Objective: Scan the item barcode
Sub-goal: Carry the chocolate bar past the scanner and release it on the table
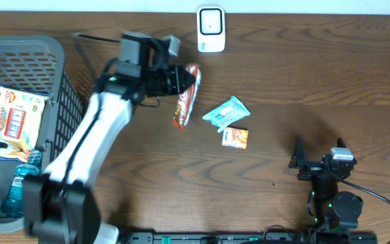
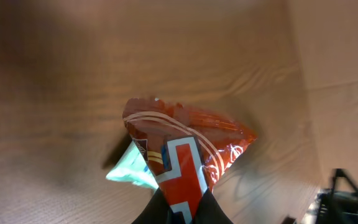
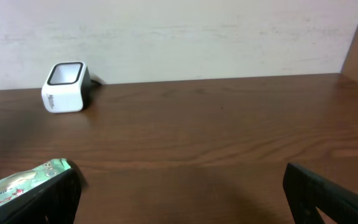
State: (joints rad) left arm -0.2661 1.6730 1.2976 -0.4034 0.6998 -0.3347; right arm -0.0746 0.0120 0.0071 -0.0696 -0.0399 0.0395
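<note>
red snack pkt (image 2: 188,140) clamped in jaws | teal pkt (image 2: 132,173) behind, on tbl (image 2: 73,68)

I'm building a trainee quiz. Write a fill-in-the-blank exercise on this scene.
The left gripper holds the red snack packet; the right gripper holds ____.
The small orange packet lies on the ____, beside the teal packet.
The blue bottle lies inside the grey ____.
Missing words: nothing; table; basket.

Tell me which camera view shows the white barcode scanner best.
The overhead view: the white barcode scanner appears whole at the far edge of the table, its window facing the camera. The right wrist view shows it larger and from the side. The left wrist view does not show it.
</note>
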